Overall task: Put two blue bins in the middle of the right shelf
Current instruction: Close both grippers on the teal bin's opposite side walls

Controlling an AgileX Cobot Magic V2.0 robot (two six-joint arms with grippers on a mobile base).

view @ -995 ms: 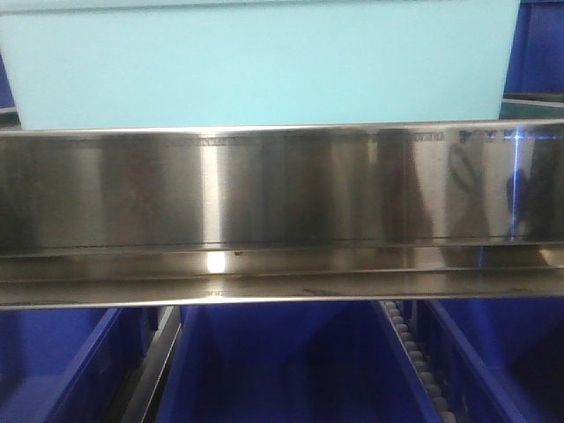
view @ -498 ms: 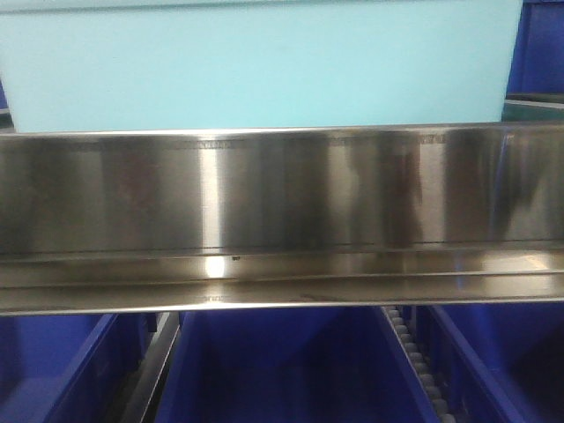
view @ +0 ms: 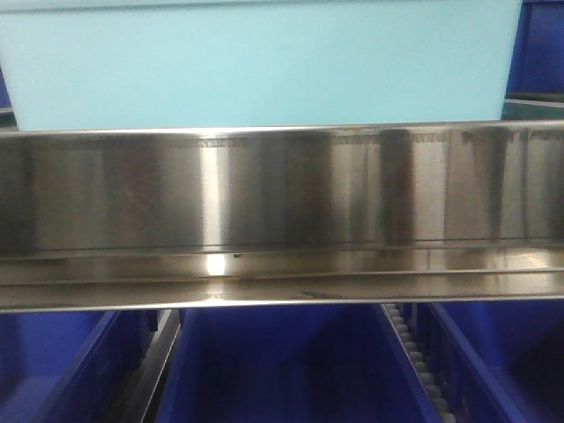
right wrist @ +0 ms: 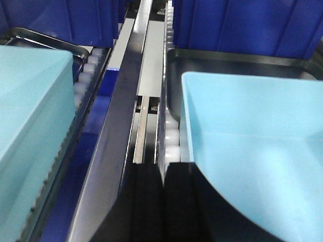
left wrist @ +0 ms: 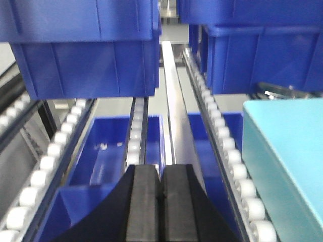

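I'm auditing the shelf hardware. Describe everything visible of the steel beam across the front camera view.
The steel beam runs level across the whole front view, edge to edge. It looks like brushed stainless metal, glossy, with blurred vertical reflections and a small bright glare spot on its stepped lower lip, left of centre. A pale turquoise bin rises just behind its top edge; contact cannot be told. Below its underside show dark blue bins and a white roller track.

Front camera: close, level on brushed steel shelf rail [view: 282, 194]. Wrist cameras: along white roller tracks [left wrist: 220, 132]. Shared: dark blue plastic bins [view: 282, 370].
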